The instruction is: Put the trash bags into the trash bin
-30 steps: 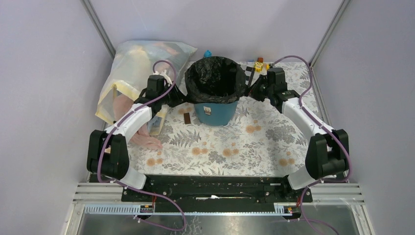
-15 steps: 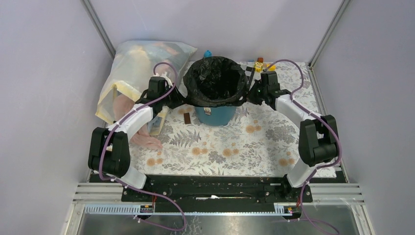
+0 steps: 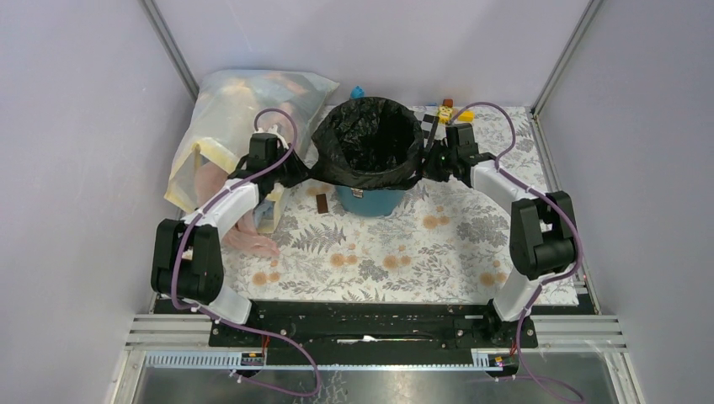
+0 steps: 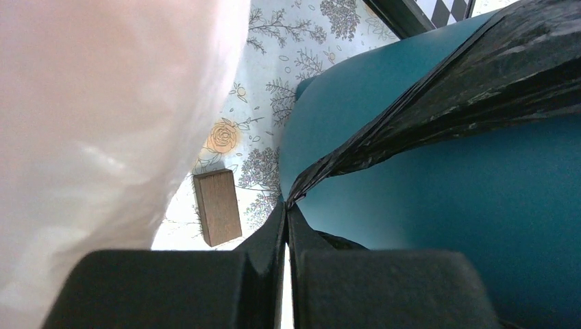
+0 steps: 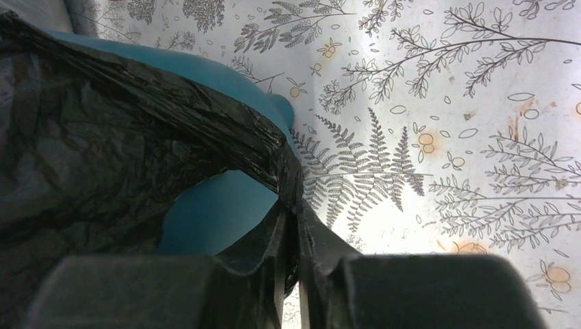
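Note:
The black trash bag point(image 3: 368, 139) lines the teal-blue trash bin point(image 3: 370, 199) at the table's back centre, its rim folded out over the bin's edge. My left gripper point(image 3: 301, 172) is shut on the bag's left edge and stretches it outward. In the left wrist view the taut bag point(image 4: 438, 103) runs from my left gripper point(image 4: 287, 204) across the bin's wall point(image 4: 425, 199). My right gripper point(image 3: 428, 165) is shut on the bag's right edge. In the right wrist view the bag point(image 5: 103, 157) bunches at my right gripper point(image 5: 290, 205) over the bin point(image 5: 212, 219).
A big translucent yellowish bag of clothes point(image 3: 227, 126) lies at the back left, against my left arm. A small brown block point(image 3: 322, 204) lies left of the bin, also seen in the left wrist view point(image 4: 217, 206). Small coloured toys point(image 3: 446, 111) sit behind the right gripper.
Both grippers have pulled the bag's rim outward and down over the bin's edge. The right gripper has moved down beside the bin; the left has shifted slightly left.

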Controlling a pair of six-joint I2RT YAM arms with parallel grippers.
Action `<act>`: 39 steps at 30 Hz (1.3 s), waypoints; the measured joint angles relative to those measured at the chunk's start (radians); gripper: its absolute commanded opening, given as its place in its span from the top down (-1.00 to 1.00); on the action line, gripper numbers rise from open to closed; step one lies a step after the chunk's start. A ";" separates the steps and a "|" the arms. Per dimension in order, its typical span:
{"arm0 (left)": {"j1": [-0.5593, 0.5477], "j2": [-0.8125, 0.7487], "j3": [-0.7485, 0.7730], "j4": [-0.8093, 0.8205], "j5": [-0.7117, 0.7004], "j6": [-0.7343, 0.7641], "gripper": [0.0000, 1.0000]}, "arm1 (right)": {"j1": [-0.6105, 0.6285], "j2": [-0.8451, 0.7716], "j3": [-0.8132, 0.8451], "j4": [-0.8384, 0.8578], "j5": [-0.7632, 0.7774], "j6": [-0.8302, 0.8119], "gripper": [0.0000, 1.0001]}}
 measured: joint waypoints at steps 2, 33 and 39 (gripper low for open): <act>0.000 0.001 -0.009 0.012 0.006 -0.005 0.95 | 0.000 -0.013 -0.003 -0.009 0.005 -0.008 0.39; 0.000 -0.203 -0.130 0.035 -0.043 -0.052 0.08 | 0.359 0.047 0.857 -0.585 0.111 -0.439 1.00; 0.000 -0.138 -0.115 0.038 -0.027 -0.051 0.15 | 0.404 0.213 0.898 -0.739 0.177 -0.499 1.00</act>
